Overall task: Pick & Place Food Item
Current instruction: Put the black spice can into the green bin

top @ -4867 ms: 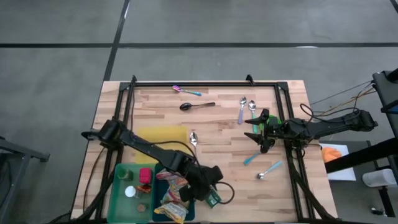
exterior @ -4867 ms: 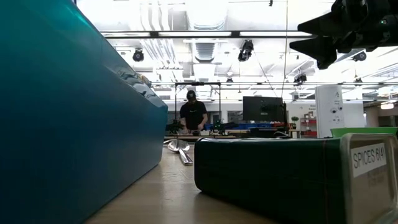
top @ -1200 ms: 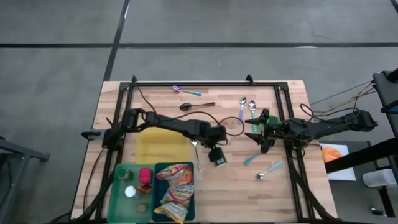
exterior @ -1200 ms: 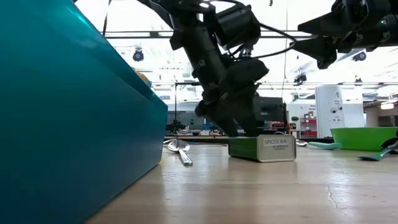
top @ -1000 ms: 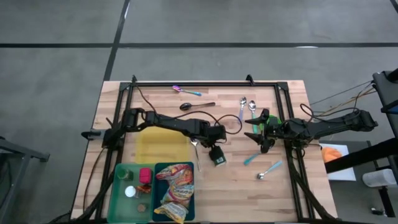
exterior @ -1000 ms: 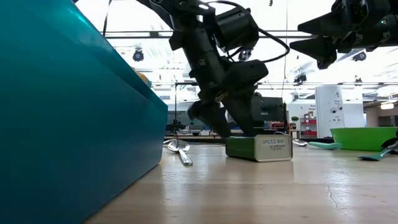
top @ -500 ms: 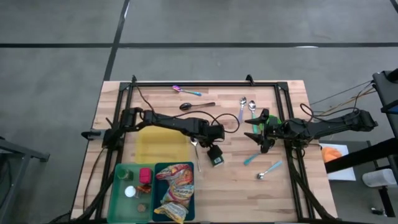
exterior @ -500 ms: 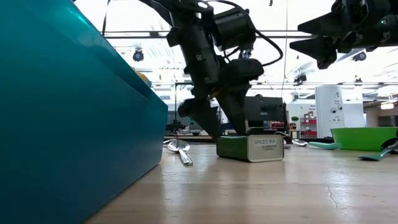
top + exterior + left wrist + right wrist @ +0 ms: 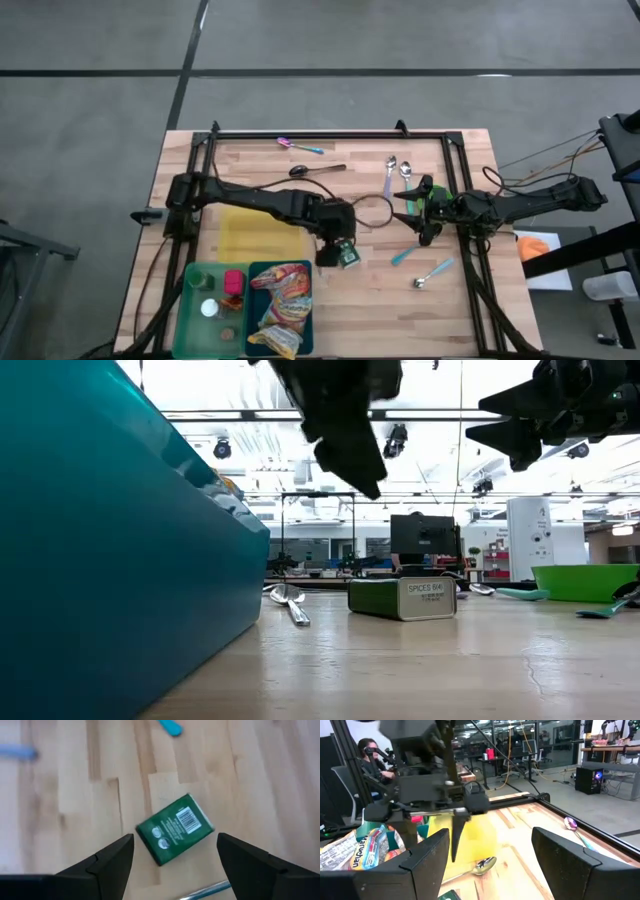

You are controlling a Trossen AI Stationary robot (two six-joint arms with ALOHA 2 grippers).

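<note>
A green spice tin (image 9: 347,257) lies flat on the wooden table near its middle, its barcode face up (image 9: 174,829). In the low view its end label faces the camera (image 9: 402,598). My left gripper (image 9: 335,243) hangs open above the tin, pointing steeply down and clear of it (image 9: 345,450). In the left wrist view my left gripper (image 9: 175,840) has one finger on either side of the tin, well above it. My right gripper (image 9: 415,213) waits open and level at the table's right side (image 9: 490,832).
A teal bin (image 9: 280,305) with snack packets and a green bin (image 9: 212,305) stand at the near left edge. A yellow mat (image 9: 262,232) lies beside the tin. Spoons lie scattered (image 9: 316,170) (image 9: 433,272). A green bowl (image 9: 585,582) sits below my right gripper.
My left gripper has risen from the tin, where its fingers stood at table level, and its wrist has rolled. The tin has moved from the near edge to near the table's middle, then stayed flat on the table.
</note>
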